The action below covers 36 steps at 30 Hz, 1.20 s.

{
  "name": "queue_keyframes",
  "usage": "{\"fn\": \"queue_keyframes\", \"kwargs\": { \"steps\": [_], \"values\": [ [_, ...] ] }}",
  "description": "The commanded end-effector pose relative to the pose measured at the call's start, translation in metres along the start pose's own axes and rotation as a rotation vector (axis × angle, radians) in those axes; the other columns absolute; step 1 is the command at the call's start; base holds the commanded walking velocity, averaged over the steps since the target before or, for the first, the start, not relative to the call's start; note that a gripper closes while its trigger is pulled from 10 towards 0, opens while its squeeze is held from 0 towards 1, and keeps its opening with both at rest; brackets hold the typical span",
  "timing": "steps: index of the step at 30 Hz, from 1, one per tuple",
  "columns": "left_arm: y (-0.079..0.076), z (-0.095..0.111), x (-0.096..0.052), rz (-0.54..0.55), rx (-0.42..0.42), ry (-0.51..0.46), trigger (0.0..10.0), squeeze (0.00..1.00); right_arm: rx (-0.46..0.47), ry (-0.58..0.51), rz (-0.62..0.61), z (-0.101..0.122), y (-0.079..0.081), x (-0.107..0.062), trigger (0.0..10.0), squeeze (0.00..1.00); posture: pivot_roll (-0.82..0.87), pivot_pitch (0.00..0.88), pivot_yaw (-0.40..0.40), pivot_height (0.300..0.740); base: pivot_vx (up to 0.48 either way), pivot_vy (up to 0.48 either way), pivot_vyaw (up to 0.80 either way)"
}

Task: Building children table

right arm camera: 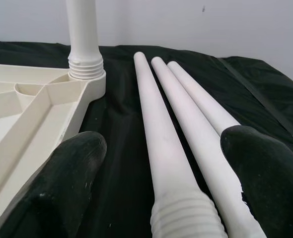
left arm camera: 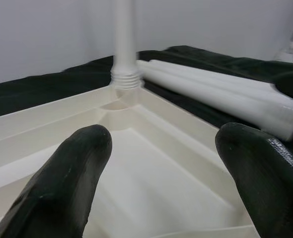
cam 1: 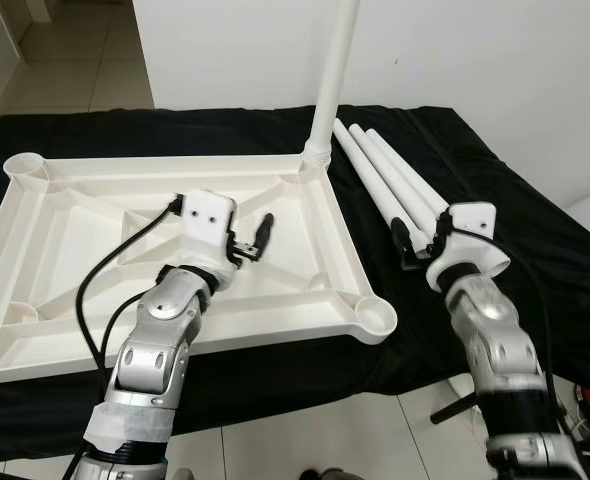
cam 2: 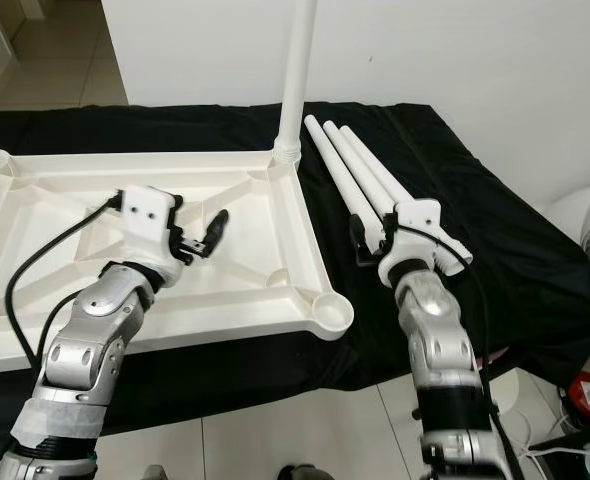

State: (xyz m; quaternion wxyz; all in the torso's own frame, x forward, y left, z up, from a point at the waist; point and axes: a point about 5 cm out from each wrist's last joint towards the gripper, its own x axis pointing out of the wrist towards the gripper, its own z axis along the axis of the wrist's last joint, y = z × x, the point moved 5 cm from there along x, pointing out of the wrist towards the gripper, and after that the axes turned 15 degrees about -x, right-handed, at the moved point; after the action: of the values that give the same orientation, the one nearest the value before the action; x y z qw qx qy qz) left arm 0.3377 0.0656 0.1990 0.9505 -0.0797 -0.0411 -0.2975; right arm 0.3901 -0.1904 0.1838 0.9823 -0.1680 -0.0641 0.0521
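Your right end effector (cam 1: 421, 243) is spread wide and empty, sitting right at the near, threaded ends of the three loose legs (cam 1: 395, 180) on the black cloth (cam 1: 535, 250). In the right wrist view the nearest leg's ribbed end (right arm camera: 183, 218) lies just between the two fingers (right arm camera: 62, 183). Their long axis runs from that end effector away toward about 11 o'clock, all three side by side, so that arm is clearly the closer one. Your left end effector (cam 1: 252, 240) is also released, holding nothing, hovering over the middle of the upside-down tabletop (cam 1: 95, 170) with its fingers aimed toward 2 o'clock. Farther off, at 12 o'clock, one leg (cam 1: 330, 80) already stands upright in the far right corner socket. My call: you close on the nearest loose leg next.
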Motion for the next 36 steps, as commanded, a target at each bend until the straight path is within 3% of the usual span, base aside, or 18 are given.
{"fn": "queue_keyframes", "kwargs": {
  "steps": [1,11,19,28,36],
  "values": [
    [-0.010,-0.002,-0.001,-0.055,0.018,0.008,10.0,0.00,-0.015,0.016,0.017,-0.009,-0.003,0.003,10.0,0.00,0.00,0.107,-0.042,0.740,0.000,0.000,0.00],
    [-0.018,-0.005,-0.006,-0.084,0.040,0.025,10.0,0.00,-0.042,0.023,0.066,-0.011,-0.002,0.019,10.0,0.00,0.03,0.145,-0.034,0.740,0.000,0.000,0.00],
    [-0.018,-0.002,-0.009,-0.099,0.063,0.026,10.0,0.00,0.042,0.058,0.100,-0.021,-0.002,0.028,10.0,0.00,0.05,0.157,-0.026,0.740,0.000,0.000,0.00],
    [-0.014,0.001,-0.011,-0.070,0.098,0.021,10.0,0.00,0.192,0.107,0.183,-0.041,0.014,0.026,10.0,0.00,0.08,0.149,-0.031,0.740,0.000,0.000,0.00],
    [-0.013,0.001,-0.013,-0.061,0.099,0.019,10.0,0.00,0.198,0.120,0.208,-0.044,0.017,0.028,10.0,0.00,0.08,0.142,-0.033,0.740,0.000,0.000,0.00]
  ]
}}
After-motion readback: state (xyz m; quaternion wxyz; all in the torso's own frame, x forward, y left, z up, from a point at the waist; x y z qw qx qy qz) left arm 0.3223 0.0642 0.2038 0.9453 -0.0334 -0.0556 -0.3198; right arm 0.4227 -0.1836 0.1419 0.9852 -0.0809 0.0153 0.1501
